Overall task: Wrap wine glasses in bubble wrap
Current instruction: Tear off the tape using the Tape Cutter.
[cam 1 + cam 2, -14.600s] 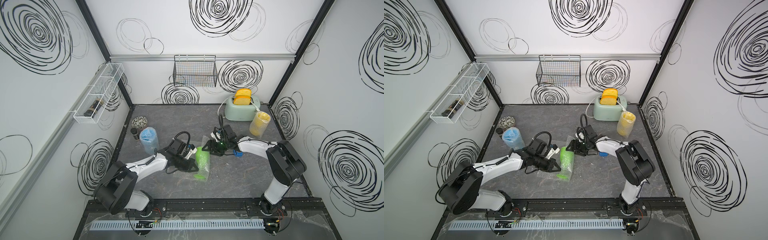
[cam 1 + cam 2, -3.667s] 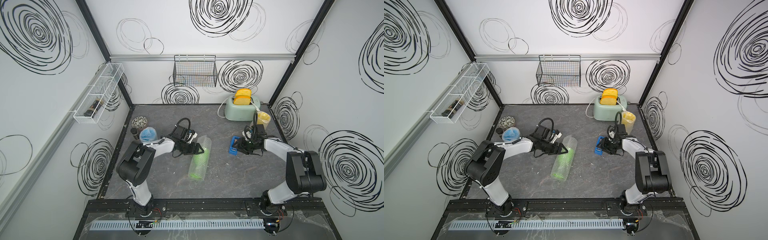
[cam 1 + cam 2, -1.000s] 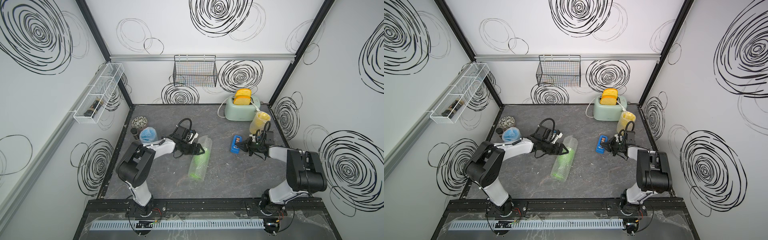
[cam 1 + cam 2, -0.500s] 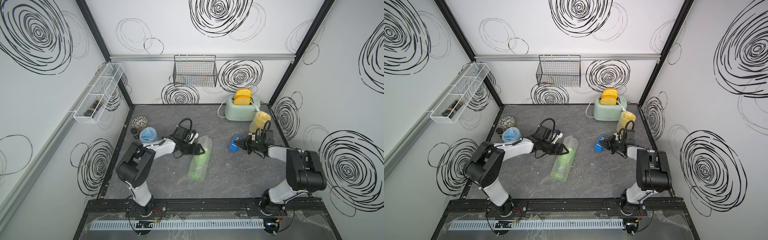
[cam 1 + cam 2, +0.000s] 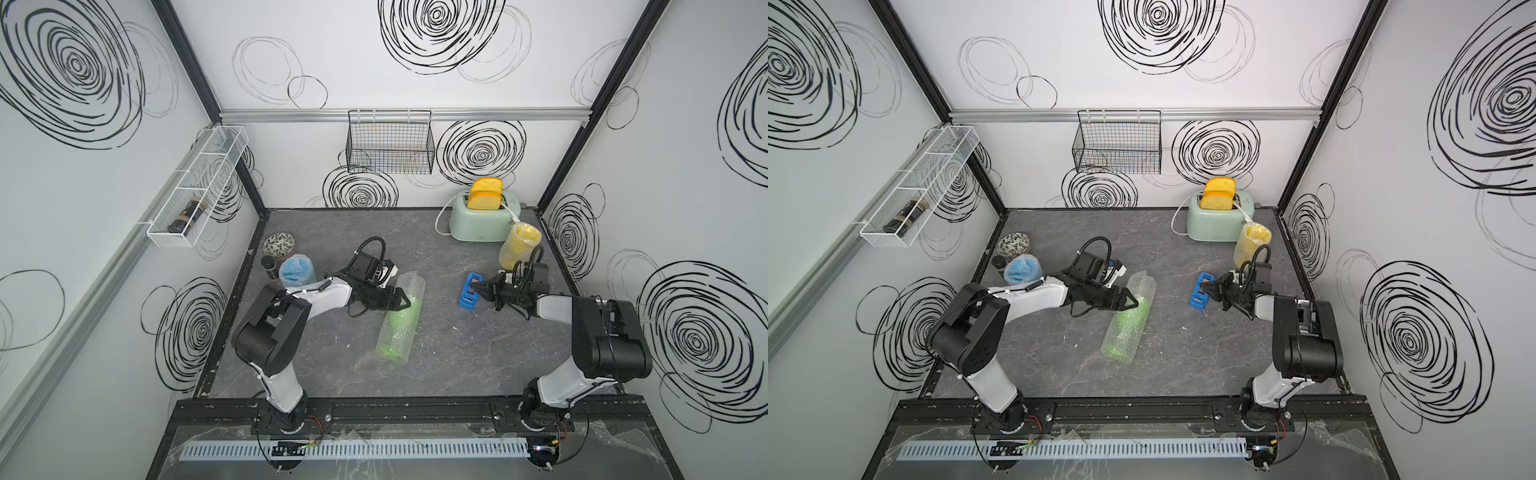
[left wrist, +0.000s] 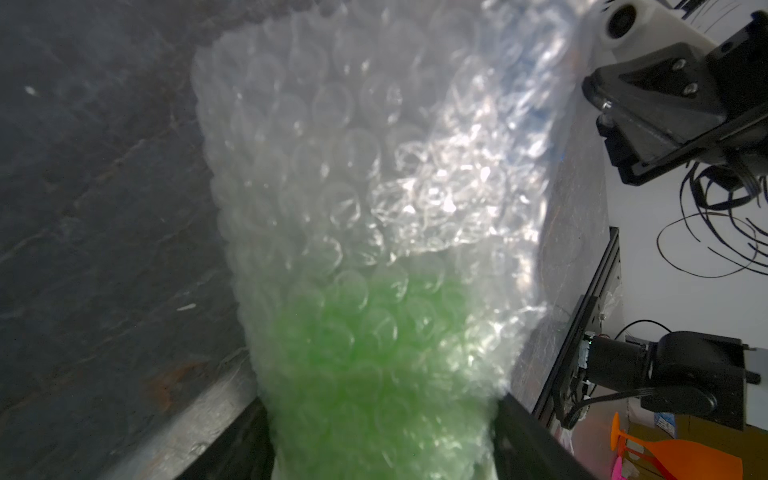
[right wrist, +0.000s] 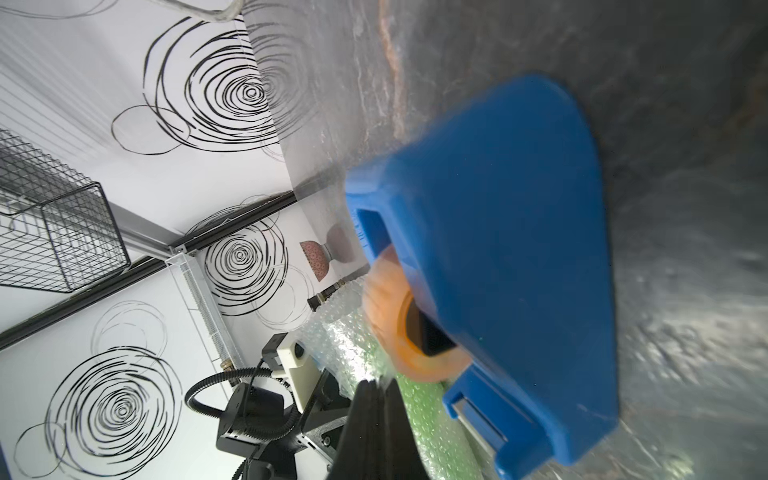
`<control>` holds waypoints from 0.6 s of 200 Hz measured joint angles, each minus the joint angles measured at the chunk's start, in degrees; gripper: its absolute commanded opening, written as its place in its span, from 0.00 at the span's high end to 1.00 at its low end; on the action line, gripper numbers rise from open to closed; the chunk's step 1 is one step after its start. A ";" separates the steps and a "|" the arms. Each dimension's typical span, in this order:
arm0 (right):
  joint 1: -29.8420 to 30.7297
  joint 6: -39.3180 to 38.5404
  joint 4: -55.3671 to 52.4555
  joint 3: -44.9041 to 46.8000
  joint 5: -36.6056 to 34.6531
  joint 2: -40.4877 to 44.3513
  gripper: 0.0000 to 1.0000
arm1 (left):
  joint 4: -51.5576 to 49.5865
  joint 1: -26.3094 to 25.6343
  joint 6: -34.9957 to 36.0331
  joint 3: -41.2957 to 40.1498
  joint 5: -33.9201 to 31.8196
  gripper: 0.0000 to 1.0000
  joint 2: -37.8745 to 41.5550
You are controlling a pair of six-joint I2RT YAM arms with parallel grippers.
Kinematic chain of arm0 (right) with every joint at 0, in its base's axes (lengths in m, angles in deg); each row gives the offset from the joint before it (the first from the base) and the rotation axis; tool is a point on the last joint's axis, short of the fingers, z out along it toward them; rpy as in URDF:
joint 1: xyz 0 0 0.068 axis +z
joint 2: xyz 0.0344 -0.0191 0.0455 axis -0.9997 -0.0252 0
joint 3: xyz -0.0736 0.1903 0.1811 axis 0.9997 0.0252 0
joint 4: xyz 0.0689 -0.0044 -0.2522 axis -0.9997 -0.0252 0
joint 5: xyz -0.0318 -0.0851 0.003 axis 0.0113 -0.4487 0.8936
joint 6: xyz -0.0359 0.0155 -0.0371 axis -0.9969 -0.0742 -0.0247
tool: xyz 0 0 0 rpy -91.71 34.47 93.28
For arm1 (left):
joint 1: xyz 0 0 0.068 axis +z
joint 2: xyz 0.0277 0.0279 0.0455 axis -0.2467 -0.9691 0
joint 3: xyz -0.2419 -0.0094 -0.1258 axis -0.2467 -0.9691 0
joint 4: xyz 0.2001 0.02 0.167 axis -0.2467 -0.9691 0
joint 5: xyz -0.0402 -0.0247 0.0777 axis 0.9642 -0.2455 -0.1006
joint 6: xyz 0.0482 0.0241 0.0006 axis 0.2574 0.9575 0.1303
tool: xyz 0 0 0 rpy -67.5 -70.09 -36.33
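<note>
Across the dark grey marbled surface (image 5: 436, 365), enclosed by white walls (image 5: 353, 62) scrawled with black swirls and edged by black frame posts (image 5: 187, 58), the wrapped pieces lay well apart. A black wire basket (image 5: 390, 145) hung on the back wall, and a white wire shelf (image 5: 199, 187) on the side wall carried a dark bottle (image 5: 185, 214) lying down.

At the back corner stood a mint toaster (image 5: 478, 224) with yellow bread slices (image 5: 484, 195), and just beside it the yellow wine glass (image 5: 519, 245), upright in its wrap. Near the opposite edge the wrapped blue wine glass (image 5: 295, 270) stood beside a patterned bowl (image 5: 279, 244) and a small dark jar (image 5: 269, 266).

Mid-surface, the green wine glass (image 5: 395, 336) lay on its side, rolled in bubble wrap (image 5: 409, 286). The left fingers (image 5: 392, 300) stood wide, clasping that roll from both sides. The right fingers (image 5: 482, 287) were pressed together with their tips right at a blue tape dispenser (image 5: 467, 297); whether they pinched any tape could not be told.
</note>
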State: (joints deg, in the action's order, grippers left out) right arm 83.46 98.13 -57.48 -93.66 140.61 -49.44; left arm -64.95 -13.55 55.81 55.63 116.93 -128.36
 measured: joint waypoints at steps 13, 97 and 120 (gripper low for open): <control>0.00 0.35 0.59 0.02 0.15 -0.59 1.00 | 0.02 -0.07 -0.04 -0.02 -0.11 0.22 0.11; 1.05 3.26 -0.92 -1.66 -0.74 0.70 1.00 | 0.13 -0.50 -0.09 0.02 -0.61 0.22 0.17; 1.05 3.91 -1.81 -2.36 -0.96 0.81 1.00 | 0.20 -0.68 -0.09 0.02 -0.81 0.22 0.17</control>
State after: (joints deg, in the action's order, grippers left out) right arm 84.50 102.05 -59.29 -96.02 139.65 -48.63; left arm -64.75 -14.23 55.72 55.65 116.12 -128.18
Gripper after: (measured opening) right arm 0.038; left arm 0.784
